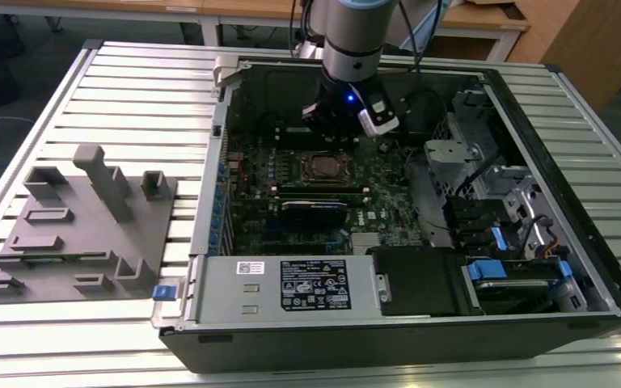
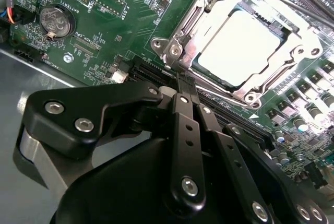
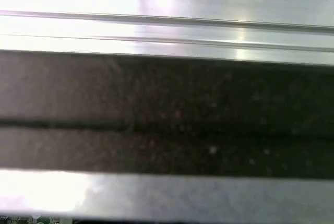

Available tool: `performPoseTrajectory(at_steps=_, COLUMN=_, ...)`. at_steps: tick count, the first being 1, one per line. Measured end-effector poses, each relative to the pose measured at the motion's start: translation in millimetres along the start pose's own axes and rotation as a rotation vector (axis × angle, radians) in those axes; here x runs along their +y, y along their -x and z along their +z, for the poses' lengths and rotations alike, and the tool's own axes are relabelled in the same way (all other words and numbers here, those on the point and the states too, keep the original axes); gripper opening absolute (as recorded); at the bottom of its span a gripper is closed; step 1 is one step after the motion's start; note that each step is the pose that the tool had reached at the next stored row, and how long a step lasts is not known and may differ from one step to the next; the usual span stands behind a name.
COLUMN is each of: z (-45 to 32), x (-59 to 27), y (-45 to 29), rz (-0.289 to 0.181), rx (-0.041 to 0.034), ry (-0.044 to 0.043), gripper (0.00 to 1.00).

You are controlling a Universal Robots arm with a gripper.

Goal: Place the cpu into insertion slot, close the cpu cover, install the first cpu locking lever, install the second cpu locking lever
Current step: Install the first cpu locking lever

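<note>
Cpu sits in the insertion slot, one chip under one cpu cover that lies flat over it. My single gripper, fingers pinched together on nothing I can see, hangs just beside the slot's corner. I judge the first locking lever is not in hand, and it calls for a steady press down. I cannot count the levers.

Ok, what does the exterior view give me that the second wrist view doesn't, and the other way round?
Exterior view: the whole open computer case on the slatted table, the grey fixture block at that view's left, the power supply, and the arm reaching in.
Second wrist view: close detail, with the cpu seated, the cpu cover lying over its edges, and a coin battery.
Both: the green motherboard, the insertion slot, and the tool, shut, close to the slot's corner.
</note>
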State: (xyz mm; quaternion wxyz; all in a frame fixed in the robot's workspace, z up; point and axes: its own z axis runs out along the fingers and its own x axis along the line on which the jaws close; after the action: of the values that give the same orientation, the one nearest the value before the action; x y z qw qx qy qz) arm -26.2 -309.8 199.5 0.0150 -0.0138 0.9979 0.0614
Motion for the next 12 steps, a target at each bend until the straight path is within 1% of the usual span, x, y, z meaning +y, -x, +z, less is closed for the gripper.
performPoseTrajectory(at_steps=6, z=-1.2, x=1.8, y=0.1, rz=0.0, rx=0.0001, ry=-0.0002, gripper=0.1)
performPoseTrajectory(at_steps=12, z=-6.0, x=2.5, y=0.2, rz=0.0, rx=0.0001, ry=-0.0001, gripper=0.1)
